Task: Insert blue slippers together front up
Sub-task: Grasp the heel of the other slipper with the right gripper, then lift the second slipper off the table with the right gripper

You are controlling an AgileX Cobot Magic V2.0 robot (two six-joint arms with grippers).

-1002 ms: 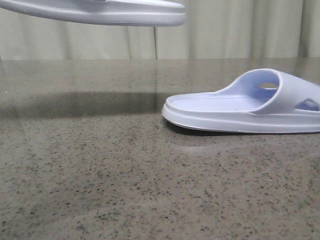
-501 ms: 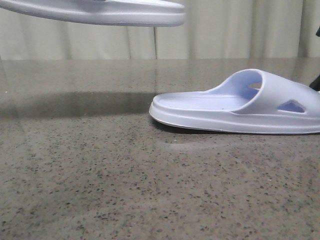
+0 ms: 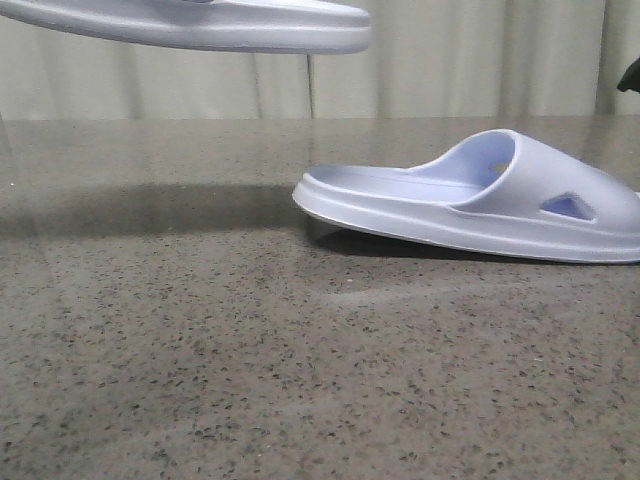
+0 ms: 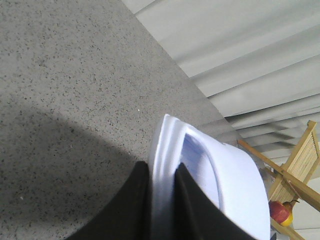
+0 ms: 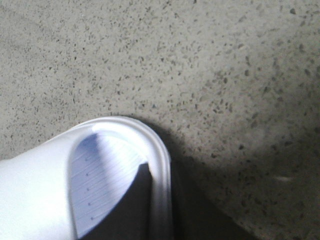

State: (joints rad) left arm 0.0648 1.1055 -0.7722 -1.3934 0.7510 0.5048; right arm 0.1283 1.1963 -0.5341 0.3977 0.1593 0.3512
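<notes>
Heel-lifted since before, pale right slipper (image 3: 480,195) tilts, right tool (image 5: 160,200) clamping its rim.

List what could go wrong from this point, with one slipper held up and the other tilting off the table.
1. The left gripper pinches only the thin edge of the raised slipper, so it could pivot or slip out.
2. The right gripper likewise holds the lower slipper by its rim; its heel end is lifted while the toe end still looks low over the table, so it may drag or twist.

one blue slipper (image 3: 480,195) heel-tilted, other (image 3: 200,25) aloft
</notes>
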